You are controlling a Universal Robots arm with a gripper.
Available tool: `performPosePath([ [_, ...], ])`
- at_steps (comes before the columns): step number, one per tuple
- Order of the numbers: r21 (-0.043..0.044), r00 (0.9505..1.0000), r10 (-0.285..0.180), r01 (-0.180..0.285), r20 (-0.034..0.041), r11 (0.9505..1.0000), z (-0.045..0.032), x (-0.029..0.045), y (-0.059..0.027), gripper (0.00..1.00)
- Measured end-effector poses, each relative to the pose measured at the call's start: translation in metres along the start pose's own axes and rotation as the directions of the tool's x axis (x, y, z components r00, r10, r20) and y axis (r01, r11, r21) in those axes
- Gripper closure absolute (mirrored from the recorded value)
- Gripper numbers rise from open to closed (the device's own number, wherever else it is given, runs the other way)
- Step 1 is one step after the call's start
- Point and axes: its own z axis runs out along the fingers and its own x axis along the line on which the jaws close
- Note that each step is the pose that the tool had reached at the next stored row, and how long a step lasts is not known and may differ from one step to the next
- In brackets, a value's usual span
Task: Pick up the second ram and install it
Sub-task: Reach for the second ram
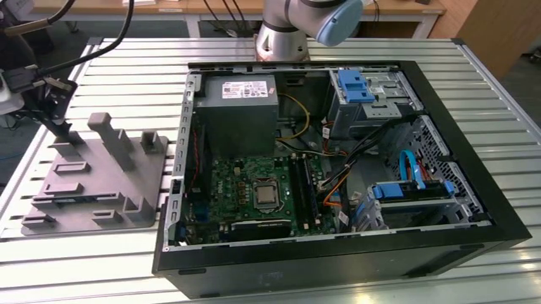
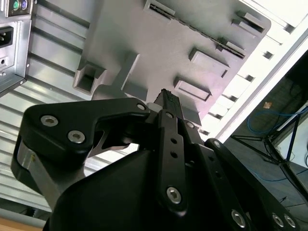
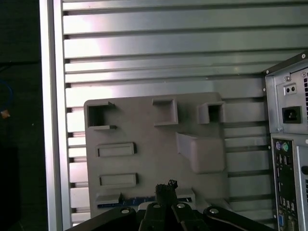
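Note:
My gripper [image 1: 61, 132] hangs over the back left part of the gray moulded tray [image 1: 127, 190], on the exterior view's left. Its black fingertips [image 3: 166, 186] are pressed together with nothing between them. The second ram [image 3: 139, 203] lies edge-on in a long slot of the tray as a slim dark and blue strip. In the first wrist view my fingertips appear just above it. The second wrist view shows the strip [image 2: 202, 31] at the tray's far edge, away from my fingertips [image 2: 168, 98]. In the exterior view it lies at the tray's front [image 1: 72, 200].
The open computer case [image 1: 473, 190] lies on the slatted metal table [image 1: 110, 57], to the exterior view's right of the tray. Inside are the motherboard [image 1: 245, 183] with dark memory slots [image 1: 305, 187], a power supply [image 1: 241, 101] and blue drive brackets [image 1: 355, 85]. Tall posts [image 1: 106, 136] rise from the tray.

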Motion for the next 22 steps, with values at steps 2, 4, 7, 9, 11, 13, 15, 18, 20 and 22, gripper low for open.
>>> performPosePath([
  [2,0.0,1.0,0.0,0.0,0.0001,1.0,0.0032,0.0002,-0.0007,0.9],
  [4,0.0001,1.0,0.0,0.0,0.0,1.0,0.006,0.0003,-0.0015,0.9],
  [7,-0.0001,1.0,0.0,0.0,-0.0001,1.0,0.0102,0.0007,-0.0029,0.9],
  [9,-0.0001,1.0,0.0,0.0,0.0001,1.0,0.0129,0.0009,-0.0037,0.9],
  [11,0.0,1.0,0.0,0.0,0.0,1.0,0.0154,0.0011,-0.0046,0.9],
  [13,-0.0001,1.0,0.0,0.0,0.0,1.0,0.0184,0.0013,-0.0056,0.9],
  [15,0.0,1.0,0.0,0.0,0.0,1.0,0.0216,0.0018,-0.0071,0.9],
  [18,0.0001,1.0,0.0,0.0,-0.0001,1.0,0.0257,0.0028,-0.0114,0.9],
  [20,0.0,1.0,0.0,0.0,0.0,1.0,0.0282,0.0035,-0.0152,0.9],
  [22,0.0,1.0,0.0,0.0,0.0,1.0,0.0307,0.0038,-0.0184,0.9],
])
